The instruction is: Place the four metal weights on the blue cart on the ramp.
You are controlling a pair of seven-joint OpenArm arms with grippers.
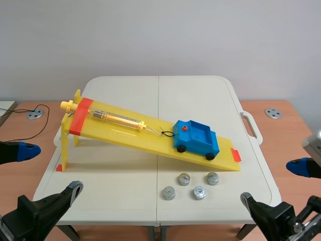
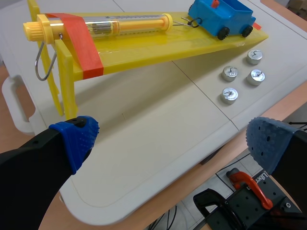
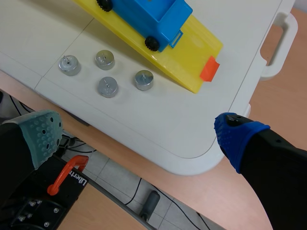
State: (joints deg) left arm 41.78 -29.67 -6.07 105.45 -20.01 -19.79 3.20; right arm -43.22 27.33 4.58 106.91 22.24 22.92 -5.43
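**Right gripper point(image 3: 139, 134) is the nearer one; both pairs of fingers spread wide, holding nothing**

Your four small silver metal weights point(image 1: 199, 192) stand clustered on the white folding table point(image 1: 125, 201), just before the low end of the yellow plastic ramp point(image 1: 115, 131). They are round, so no axis matters. Your blue toy cart point(image 1: 196, 138) sits just beyond them on the ramp, its tray empty. Left gripper point(image 2: 172, 141) hangs well apart.

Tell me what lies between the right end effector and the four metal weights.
Only bare table; the right wrist view shows nothing between the right end effector and the weights.
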